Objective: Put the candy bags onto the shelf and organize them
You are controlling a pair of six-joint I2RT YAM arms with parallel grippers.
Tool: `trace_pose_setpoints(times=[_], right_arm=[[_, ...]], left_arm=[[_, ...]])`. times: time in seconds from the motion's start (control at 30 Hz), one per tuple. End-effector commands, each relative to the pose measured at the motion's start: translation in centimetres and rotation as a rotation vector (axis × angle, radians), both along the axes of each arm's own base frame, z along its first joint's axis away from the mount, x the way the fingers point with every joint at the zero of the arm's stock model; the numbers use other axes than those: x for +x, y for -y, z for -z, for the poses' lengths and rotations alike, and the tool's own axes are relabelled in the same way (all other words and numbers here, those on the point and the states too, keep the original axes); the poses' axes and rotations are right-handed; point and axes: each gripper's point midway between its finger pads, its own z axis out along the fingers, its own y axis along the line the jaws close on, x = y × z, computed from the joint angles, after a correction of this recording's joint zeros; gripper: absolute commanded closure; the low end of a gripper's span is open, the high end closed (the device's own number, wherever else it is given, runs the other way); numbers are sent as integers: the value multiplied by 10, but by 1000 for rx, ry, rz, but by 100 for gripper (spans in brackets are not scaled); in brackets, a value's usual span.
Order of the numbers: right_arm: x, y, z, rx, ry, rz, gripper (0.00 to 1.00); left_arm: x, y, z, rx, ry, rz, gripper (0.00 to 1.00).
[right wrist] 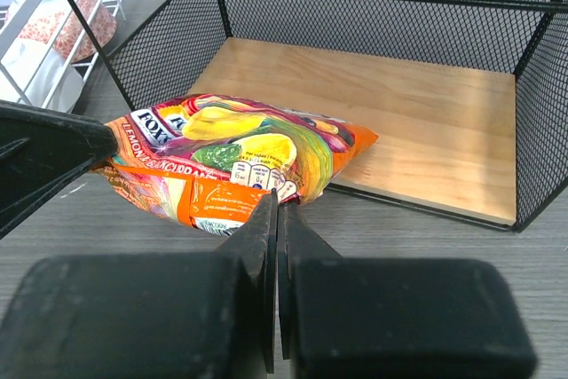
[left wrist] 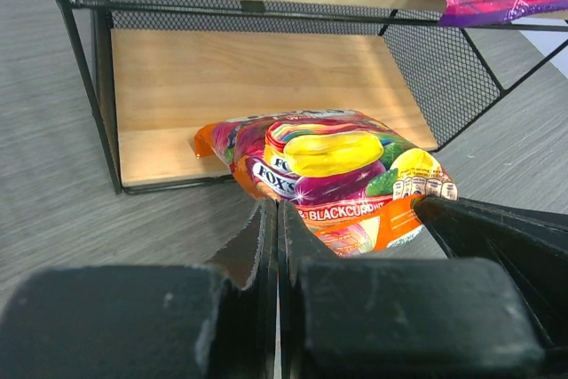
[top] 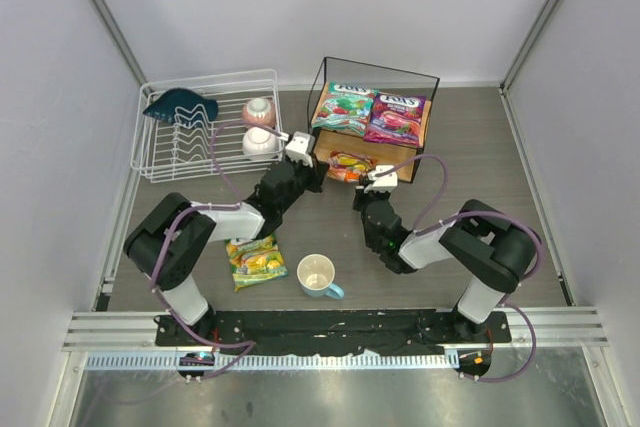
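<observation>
Straight ahead of both sets of fingertips: the orange-red candy bag (top: 350,164) (left wrist: 330,175) (right wrist: 229,153), far end up on the front lip of the shelf (left wrist: 266,77) (right wrist: 426,108) lower board, near end hanging out over the table (top: 470,182). Flanked by the two arms, with the left gripper (top: 319,171) (left wrist: 277,212) at its near left corner and the right gripper (top: 363,187) (right wrist: 277,203) at its near edge, further right. Both clenched, jaws pressed together on the bag's thin edge, holding it up off the table.

Above and beyond the fingertips, on the top board: teal-green candy bag (top: 343,107) to the left, purple candy bag (top: 395,119) right beside it.

Well behind the left gripper, back near that arm's base: yellow-green candy bag (top: 256,260) flat on the table, mug (top: 318,275) just to its right.

Off to the left of the left gripper: white wire dish rack (top: 170,155) holding two bowls (top: 258,113) and a dark blue item (top: 180,105).
</observation>
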Motion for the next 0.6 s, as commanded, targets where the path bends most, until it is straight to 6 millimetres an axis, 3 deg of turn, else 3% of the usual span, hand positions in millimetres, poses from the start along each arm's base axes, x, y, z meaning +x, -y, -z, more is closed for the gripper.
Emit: trace_pose_setpoints(times=[0.0, 0.1, 0.37, 0.57], right_arm=[[13, -5, -23, 68, 72, 9, 99], [18, -2, -19, 84, 68, 16, 99], [32, -3, 8, 80, 28, 9, 99], [37, -6, 13, 97, 13, -13, 99]], left_arm=[[21, 6, -36, -38, 132, -25, 100], [26, 7, -33, -30, 136, -34, 100], [42, 3, 2, -36, 78, -51, 100], [52, -2, 19, -47, 47, -66, 100]])
